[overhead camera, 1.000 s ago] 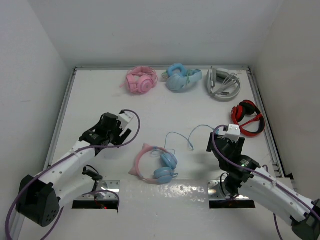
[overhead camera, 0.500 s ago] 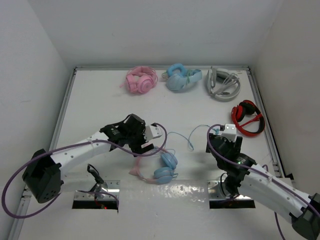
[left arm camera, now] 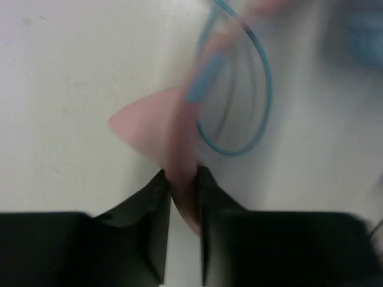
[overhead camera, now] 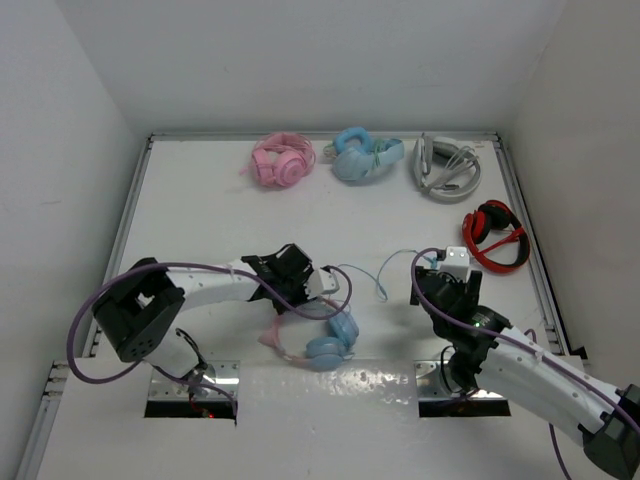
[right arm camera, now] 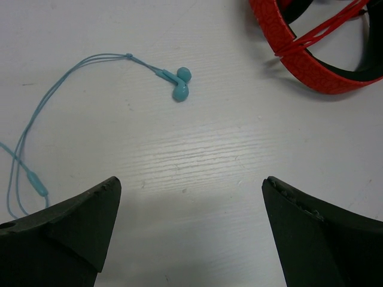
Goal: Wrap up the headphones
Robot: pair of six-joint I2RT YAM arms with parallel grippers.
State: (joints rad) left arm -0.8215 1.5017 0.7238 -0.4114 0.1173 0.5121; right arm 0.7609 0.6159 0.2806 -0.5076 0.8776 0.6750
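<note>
Cat-eared headphones (overhead camera: 325, 345) lying on the white table (overhead camera: 200, 200) near its front edge between the arms, left gripper (left arm camera: 181, 179) pinching the pink headband (left arm camera: 179, 143) beside a cat ear, thin blue cable (right arm camera: 36, 113) looping toward the right gripper (right arm camera: 188, 185), its jaws spread wide, red headphones (right arm camera: 311, 66) beyond

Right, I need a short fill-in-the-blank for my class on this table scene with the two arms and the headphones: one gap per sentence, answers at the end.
1. The left pincer grips the headphones by the headband, whose colour is ____.
2. The right pincer stands ____, with nothing between its fingers.
3. The headset lying nearest the right pincer is black and ____.
Missing words: pink; open; red.
</note>
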